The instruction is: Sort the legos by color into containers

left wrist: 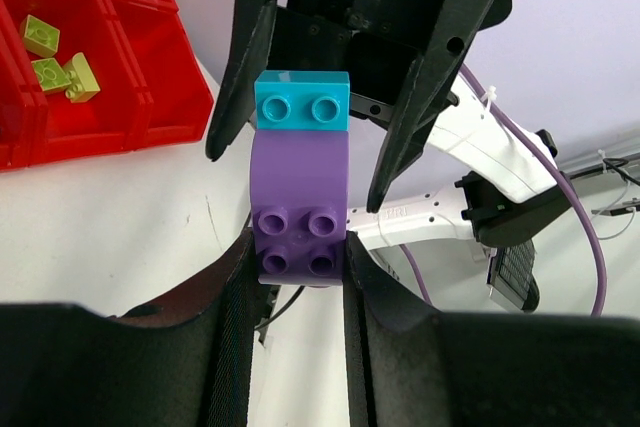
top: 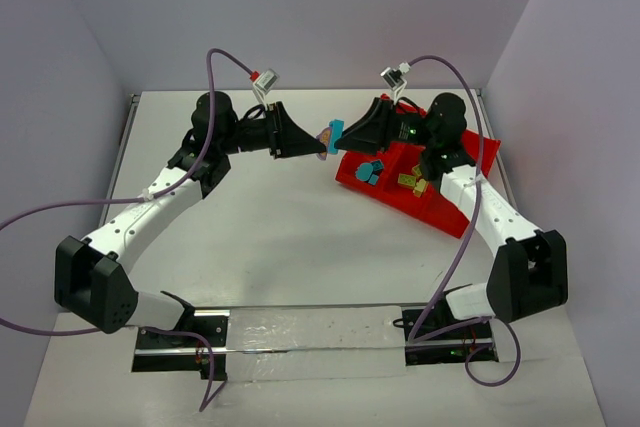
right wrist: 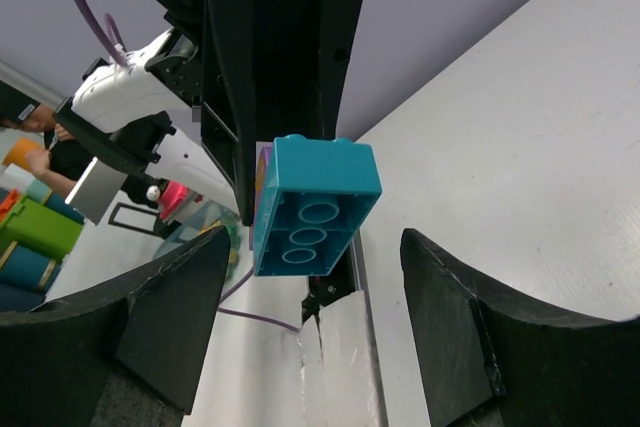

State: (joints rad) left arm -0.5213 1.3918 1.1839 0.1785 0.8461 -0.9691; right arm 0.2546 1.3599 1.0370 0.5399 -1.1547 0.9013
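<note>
The left claw (left wrist: 300, 269) is shut tight on a purple brick (left wrist: 300, 197). It pinches the brick by its two sides, at the end where four round bumps show. A teal brick (left wrist: 302, 102) is stuck on the far end of the purple brick, so the two make one small clump. The clump is up in the air over the white table (top: 300, 247), just beside the left corner of the red tray (top: 445, 209).

The right claw (right wrist: 312, 242) is open wide. It points at the left claw, tip to tip. Its two black fingers (right wrist: 170, 307) stand one on each side of the teal brick. The right wrist view shows a gap on both sides, so the fingers do not squeeze the brick. That view also shows the hollow bottom of the teal brick, with three round tubes inside.

The red tray sits on the table, and the right arm covers part of it. Some teal bricks (top: 370, 172) lie in one box of the tray. Three small yellow-green bricks (left wrist: 40, 35) lie together in another box.
</note>
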